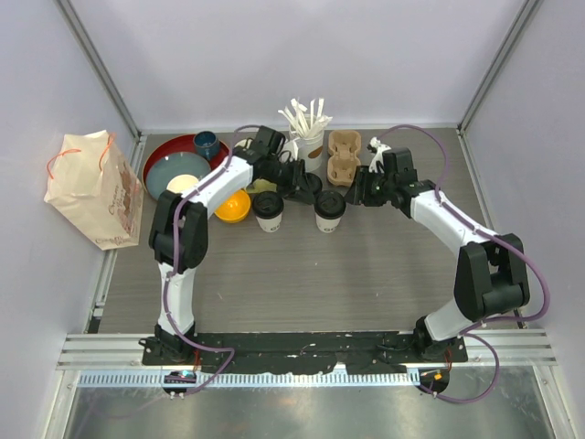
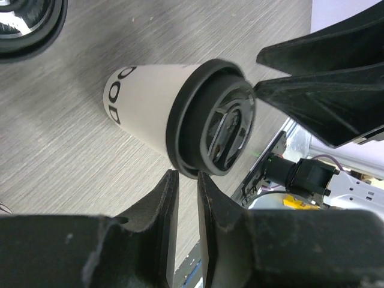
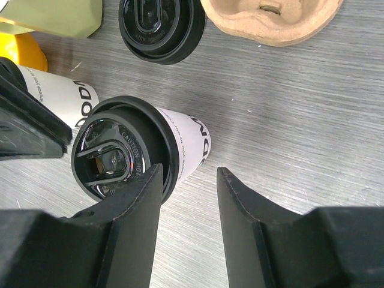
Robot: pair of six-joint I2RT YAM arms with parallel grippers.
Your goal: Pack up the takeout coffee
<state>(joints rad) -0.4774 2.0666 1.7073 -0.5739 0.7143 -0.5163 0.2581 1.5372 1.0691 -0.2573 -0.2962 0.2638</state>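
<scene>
Two takeout coffee cups, white with black lids, stand side by side mid-table: the left cup and the right cup. My right gripper hovers just right of and behind the right cup. It is open, its left finger overlapping the rim of the lid, with only table between the jaws. My left gripper sits behind and between the cups. In the left wrist view it shows a narrow empty gap just short of the right cup's lid. The left cup is partly hidden.
A cardboard cup carrier lies behind the right cup, next to a cup of stirrers. A loose black lid rests on the table. A yellow bowl, a red tray of dishes and a paper bag stand at the left.
</scene>
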